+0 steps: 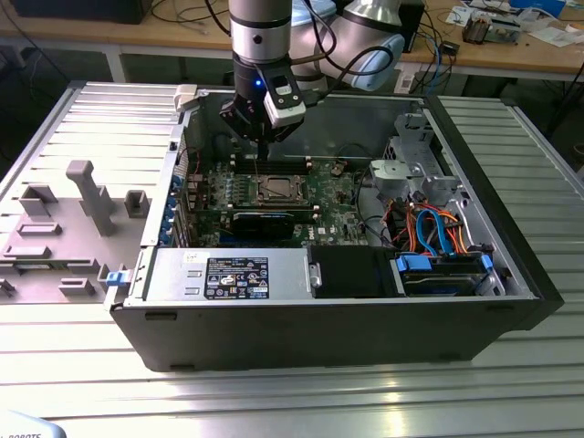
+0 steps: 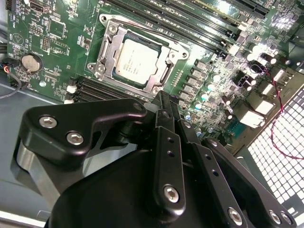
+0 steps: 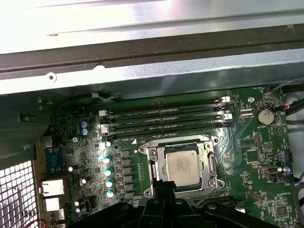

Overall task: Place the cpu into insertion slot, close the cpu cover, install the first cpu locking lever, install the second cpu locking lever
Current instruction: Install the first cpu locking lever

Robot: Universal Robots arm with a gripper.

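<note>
The cpu lies flat in the insertion slot on the green board, silver top up. The cpu cover is down around the chip, which shows through the cover's window. Thin metal levers run along two sides of the frame; I cannot tell if they are latched. My gripper hangs just above the socket's edge, its black fingers pressed together with nothing between them. In the first wrist view the cpu sits just beyond the gripper. In the exterior view the gripper points down over the socket.
Long black memory slots run beside the socket, with a coin battery near them. The open computer case walls the board in. A drive cage with orange and blue cables fills the exterior view's right. A grey fixture plate lies outside on the left.
</note>
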